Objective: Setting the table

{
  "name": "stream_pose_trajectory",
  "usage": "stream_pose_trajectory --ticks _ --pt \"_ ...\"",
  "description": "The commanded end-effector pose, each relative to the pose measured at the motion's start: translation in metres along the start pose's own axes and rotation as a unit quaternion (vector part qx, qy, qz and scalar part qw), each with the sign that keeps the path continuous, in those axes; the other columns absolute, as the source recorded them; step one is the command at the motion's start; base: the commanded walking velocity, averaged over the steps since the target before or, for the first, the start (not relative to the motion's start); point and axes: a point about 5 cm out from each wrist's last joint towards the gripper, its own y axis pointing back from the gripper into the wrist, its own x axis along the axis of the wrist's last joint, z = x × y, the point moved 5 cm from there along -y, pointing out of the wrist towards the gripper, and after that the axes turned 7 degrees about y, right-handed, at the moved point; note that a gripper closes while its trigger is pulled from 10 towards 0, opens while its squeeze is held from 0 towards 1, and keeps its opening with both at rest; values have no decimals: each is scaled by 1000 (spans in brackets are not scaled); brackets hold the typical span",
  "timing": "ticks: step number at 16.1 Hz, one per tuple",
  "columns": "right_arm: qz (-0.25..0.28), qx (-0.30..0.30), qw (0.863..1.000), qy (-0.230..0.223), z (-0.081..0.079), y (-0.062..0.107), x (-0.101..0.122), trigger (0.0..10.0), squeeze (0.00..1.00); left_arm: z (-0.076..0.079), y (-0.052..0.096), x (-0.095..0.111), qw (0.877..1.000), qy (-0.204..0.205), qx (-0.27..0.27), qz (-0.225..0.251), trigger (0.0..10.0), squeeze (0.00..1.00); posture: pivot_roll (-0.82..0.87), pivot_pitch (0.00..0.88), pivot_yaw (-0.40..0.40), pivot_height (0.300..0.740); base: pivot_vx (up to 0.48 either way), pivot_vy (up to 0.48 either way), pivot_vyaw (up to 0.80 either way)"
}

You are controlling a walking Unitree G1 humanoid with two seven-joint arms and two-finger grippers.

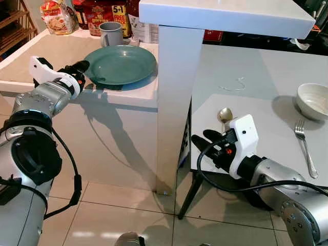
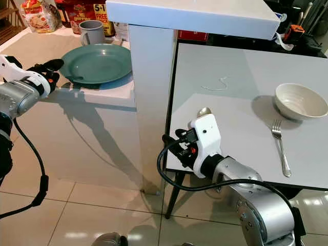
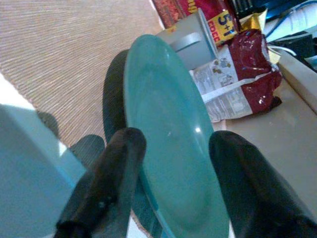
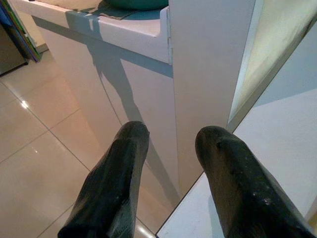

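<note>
On the counter, the teal plate lies flat with its near rim between the spread fingers of the left gripper, which grips nothing yet. It lies straight ahead of that gripper. Over by the table edge, the right gripper hangs parted and empty, well apart from it.

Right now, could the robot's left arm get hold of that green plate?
Probably yes. The left gripper is open at the green plate's near rim, a finger on either side, nothing between.
</note>
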Motion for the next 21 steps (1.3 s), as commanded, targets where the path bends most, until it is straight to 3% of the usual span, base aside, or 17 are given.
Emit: stream_pose_trajectory --ticks 1,5,9,10,11,12,13,21 --pt "8 1 1000 2 0 4 5 10000 0 6 -2 -4 1000 20 1 -8 10000 1000 -5 30 17 740 0 0 0" --pt "8 1 1000 2 -1 4 6 10000 0 7 -2 -10 998 57 -7 -26 10000 1000 -8 42 24 740 0 0 0" --pt "7 1 1000 -2 -3 5 5 10000 0 3 -4 -24 997 67 9 -44 10000 1000 -11 53 28 740 0 0 0" --pt "6 0 1000 -2 -3 6 4 10000 0 2 -5 -27 997 69 12 -46 10000 890 -14 56 28 740 0 0 0" --pt "6 0 1000 -3 -3 6 5 10000 0 0 -6 -30 996 72 16 -48 10000 247 -14 58 28 740 0 0 0" --pt "6 0 1000 -3 -3 6 5 10000 0 0 -6 -32 996 72 18 -48 10000 47 -15 58 28 740 0 0 0" --pt "6 0 1000 -3 -3 6 5 10000 0 0 -6 -33 996 73 18 -48 10000 0 -15 58 28 740 0 0 0" --pt "-1 2 1000 -3 -5 11 4 10000 0 18 -11 -36 995 90 -31 -29 10000 0 -44 81 17 740 0 0 0"
